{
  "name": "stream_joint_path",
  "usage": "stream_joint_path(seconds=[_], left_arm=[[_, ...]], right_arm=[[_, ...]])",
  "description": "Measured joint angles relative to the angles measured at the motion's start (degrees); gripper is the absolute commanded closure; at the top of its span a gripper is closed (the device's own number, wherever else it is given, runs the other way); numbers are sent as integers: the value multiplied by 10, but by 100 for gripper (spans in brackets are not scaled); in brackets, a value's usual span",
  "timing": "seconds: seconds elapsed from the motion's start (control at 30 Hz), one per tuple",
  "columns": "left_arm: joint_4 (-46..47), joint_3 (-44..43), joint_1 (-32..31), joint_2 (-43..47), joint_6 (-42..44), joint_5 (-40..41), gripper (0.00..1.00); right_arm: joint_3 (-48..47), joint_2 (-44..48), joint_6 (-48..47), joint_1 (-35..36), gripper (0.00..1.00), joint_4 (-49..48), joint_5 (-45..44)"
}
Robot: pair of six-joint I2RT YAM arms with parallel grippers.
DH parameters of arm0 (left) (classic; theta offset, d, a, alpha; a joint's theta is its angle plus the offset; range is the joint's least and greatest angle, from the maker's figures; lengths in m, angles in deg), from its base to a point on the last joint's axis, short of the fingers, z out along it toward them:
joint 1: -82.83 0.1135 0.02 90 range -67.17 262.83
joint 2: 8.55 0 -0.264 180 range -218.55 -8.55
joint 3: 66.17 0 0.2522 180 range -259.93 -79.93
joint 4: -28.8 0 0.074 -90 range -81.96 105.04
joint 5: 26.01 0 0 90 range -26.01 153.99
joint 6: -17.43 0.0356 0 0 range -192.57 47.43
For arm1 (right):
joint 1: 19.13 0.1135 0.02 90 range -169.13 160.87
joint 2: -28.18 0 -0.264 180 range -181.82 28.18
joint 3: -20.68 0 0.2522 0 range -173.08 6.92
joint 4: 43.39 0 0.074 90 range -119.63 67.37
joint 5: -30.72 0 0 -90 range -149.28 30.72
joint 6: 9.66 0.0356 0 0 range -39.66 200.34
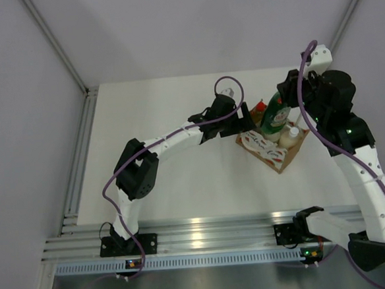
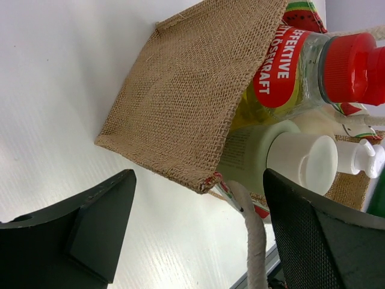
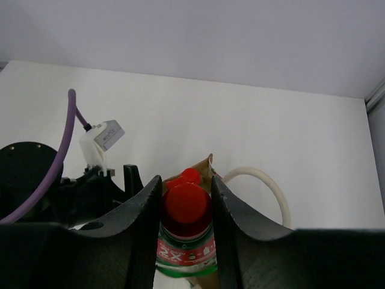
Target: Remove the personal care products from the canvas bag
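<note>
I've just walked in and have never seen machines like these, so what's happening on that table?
Two robot arms are unpacking a small canvas bag on the white table. The right gripper is shut around the red-capped neck of a dark green bottle, whose lower part is clear above the bag. The left gripper stands open right beside the bag, holding nothing. A yellow bottle, a pale cylinder and a cream bottle sit in the bag.
</note>
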Motion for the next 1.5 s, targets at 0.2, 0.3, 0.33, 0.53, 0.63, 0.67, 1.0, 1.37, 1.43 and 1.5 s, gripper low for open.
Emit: stream_joint_path(seconds=[0.2, 0.3, 0.33, 0.53, 0.63, 0.67, 1.0, 1.37, 1.43, 1.5], left_arm=[[0, 0, 0, 0, 0, 0, 9], [0, 0, 0, 0, 0, -2, 9], [0, 0, 0, 0, 0, -2, 9], [0, 0, 0, 0, 0, -2, 9], [0, 0, 0, 0, 0, -2, 9], [0, 0, 0, 0, 0, -2, 9], [0, 0, 0, 0, 0, -3, 9], [0, 0, 0, 0, 2, -4, 9], [0, 0, 0, 0, 4, -4, 9], [0, 0, 0, 0, 4, -4, 10]], right_arm=[[-26, 11, 0, 2, 100, 32, 39], [-27, 18, 1, 3, 100, 44, 58], [-27, 21, 1, 3, 100, 49, 64], [-10, 51, 9, 4, 100, 56, 104], [16, 78, 12, 8, 100, 56, 132], [24, 84, 13, 10, 100, 54, 141], [139, 141, 16, 58, 100, 24, 200], [276, 161, 20, 167, 100, -65, 180], [305, 164, 13, 185, 100, -97, 173], [339, 166, 5, 201, 100, -125, 171]])
